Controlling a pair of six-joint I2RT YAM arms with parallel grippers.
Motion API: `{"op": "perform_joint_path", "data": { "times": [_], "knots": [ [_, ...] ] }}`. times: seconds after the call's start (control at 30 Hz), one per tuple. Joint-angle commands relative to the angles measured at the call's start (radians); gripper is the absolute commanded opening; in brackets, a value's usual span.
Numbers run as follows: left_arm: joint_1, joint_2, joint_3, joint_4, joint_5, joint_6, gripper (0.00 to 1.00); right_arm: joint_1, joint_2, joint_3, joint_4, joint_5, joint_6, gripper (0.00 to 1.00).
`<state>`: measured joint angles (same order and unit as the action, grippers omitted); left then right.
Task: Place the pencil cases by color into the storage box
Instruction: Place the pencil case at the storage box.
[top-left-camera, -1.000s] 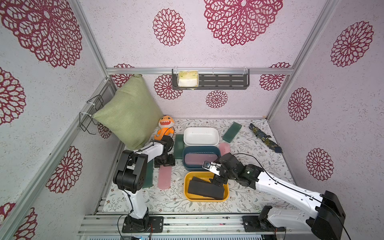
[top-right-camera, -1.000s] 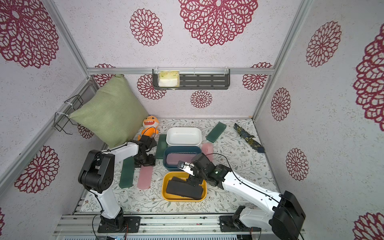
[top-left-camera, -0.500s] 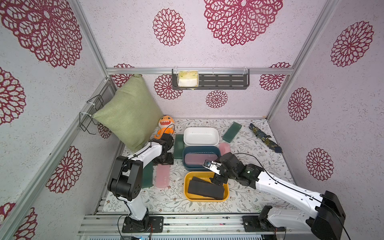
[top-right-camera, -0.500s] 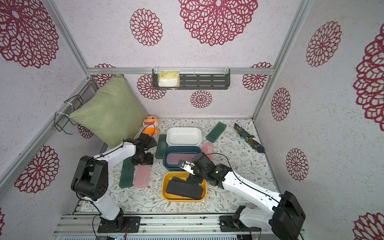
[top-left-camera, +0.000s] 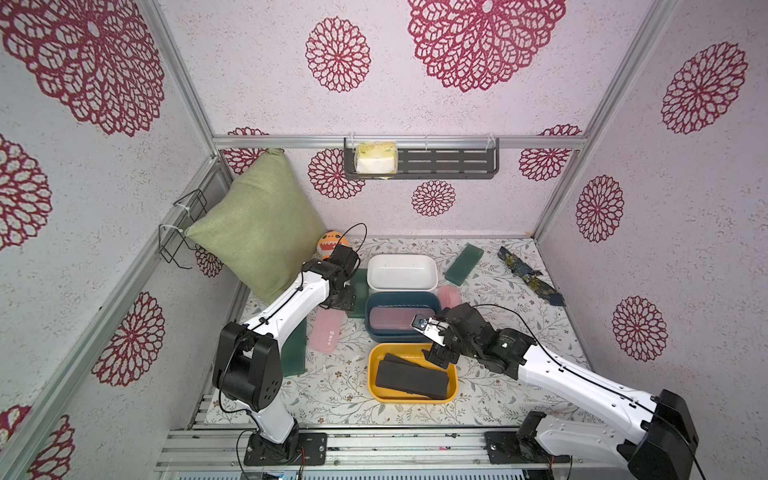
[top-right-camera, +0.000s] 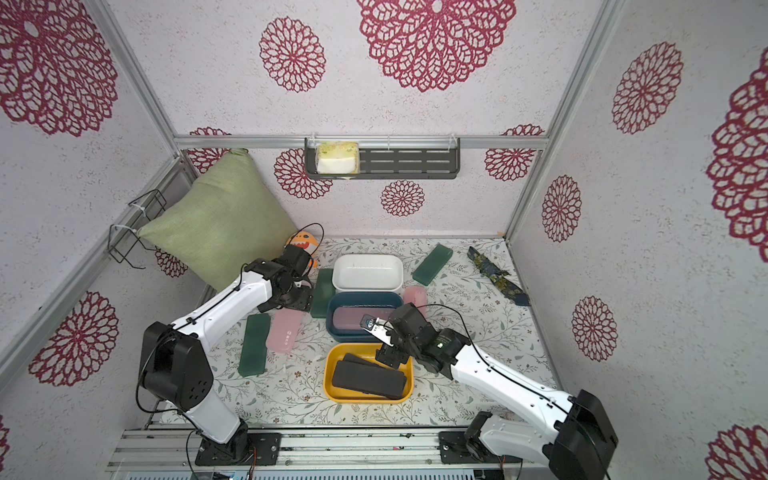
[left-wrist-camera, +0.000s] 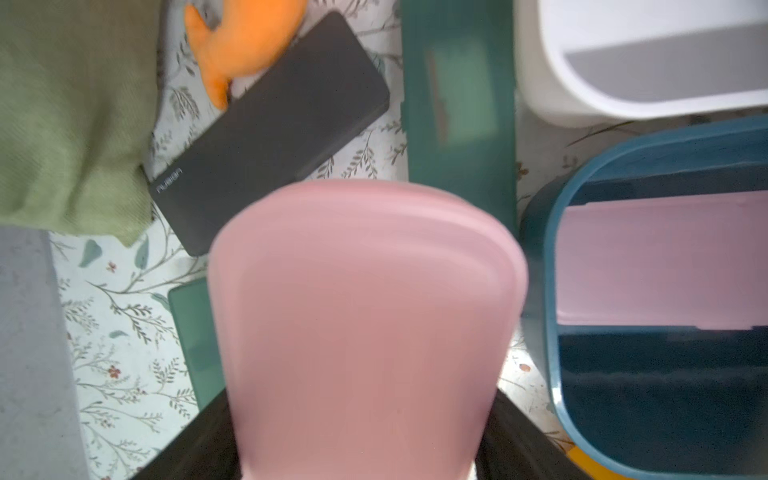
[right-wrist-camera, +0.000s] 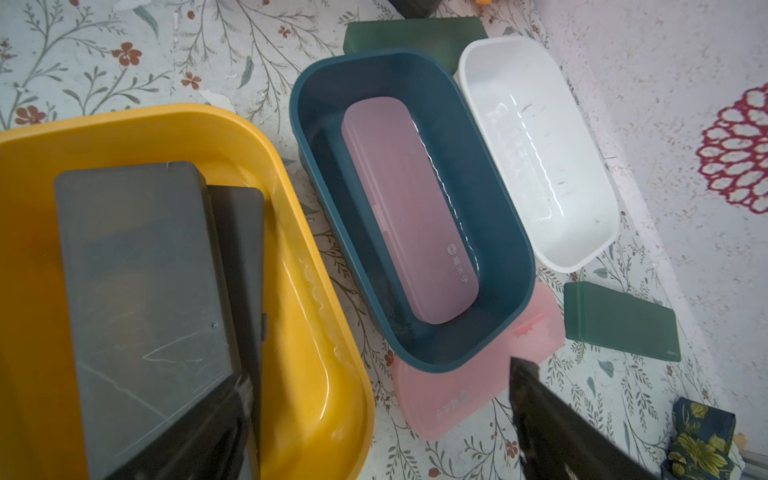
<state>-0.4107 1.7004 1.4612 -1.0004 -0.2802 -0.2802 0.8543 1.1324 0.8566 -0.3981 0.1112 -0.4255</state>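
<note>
Left arm (top-left-camera: 291, 309) has risen and stretched farther back, left tool (top-left-camera: 344, 299) clamping the pink case (top-left-camera: 326, 334); right tool (top-left-camera: 439, 356) spread.

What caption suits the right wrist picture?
Two black cases in the yellow bin, one pink case in the blue bin, white bin empty.
</note>
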Motion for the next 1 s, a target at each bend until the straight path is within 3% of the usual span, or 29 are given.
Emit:
{"op": "perform_joint_path", "data": {
  "times": [0.0,0.3,0.6,0.97],
  "knots": [
    [-0.033,-0.006,0.063,-0.026,-0.024,0.069,0.75,-0.019,-0.037,-0.01,0.022,0.052,0.06,0.99],
    [-0.162,0.073,0.188,0.036,0.059,0.321,0.76,-0.069,-0.111,-0.035,0.05,0.22,0.183,0.99],
    [-0.208,0.154,0.268,0.15,0.15,0.499,0.77,-0.092,-0.217,-0.079,0.067,0.248,0.259,0.99],
    [-0.293,0.311,0.381,0.12,0.228,0.647,0.78,-0.098,-0.237,-0.098,0.061,0.258,0.279,0.99]
  ]
}}
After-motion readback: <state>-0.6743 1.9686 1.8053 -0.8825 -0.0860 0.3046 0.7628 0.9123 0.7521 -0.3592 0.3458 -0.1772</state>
